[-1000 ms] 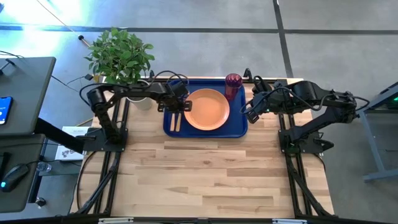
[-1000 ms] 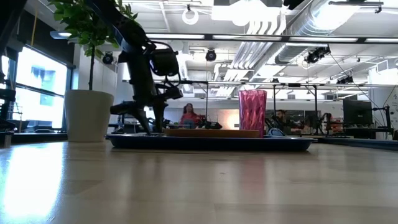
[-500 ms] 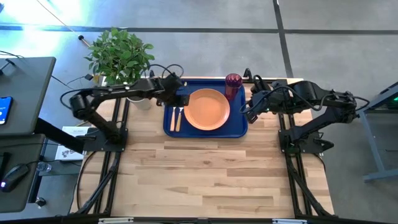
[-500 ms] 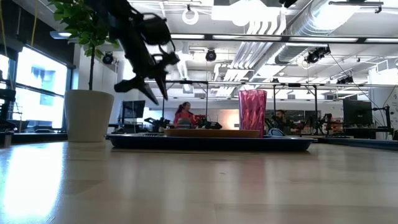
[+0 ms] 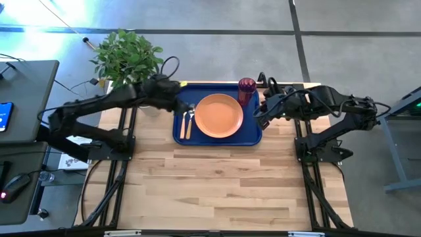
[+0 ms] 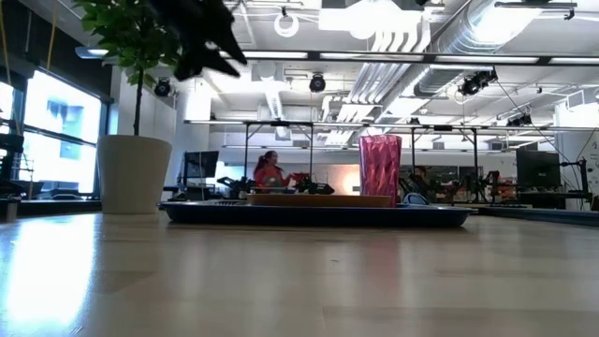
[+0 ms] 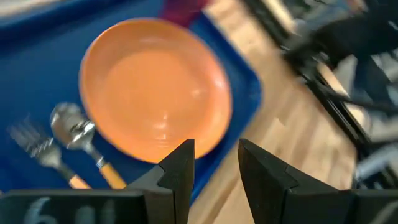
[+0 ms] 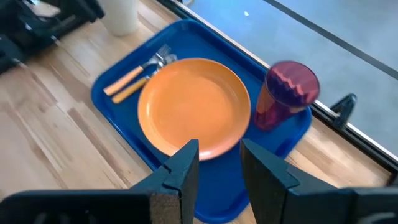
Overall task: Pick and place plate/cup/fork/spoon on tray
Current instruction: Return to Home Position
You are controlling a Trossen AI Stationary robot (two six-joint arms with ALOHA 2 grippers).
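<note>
Presumably light, stiff, the wood-handled metal spoon lay at the left edge of the dark-blue plastic tray, best taken mid-handle. Left gripper, above that edge, and right gripper, beyond the opposite edge, gaped empty.

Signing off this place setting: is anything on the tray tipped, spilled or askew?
Nothing stands out. The plate lies flat in the middle of the tray, the cup stands upright at a corner, and the fork and spoon lie side by side beside the plate. No spill shows.
</note>
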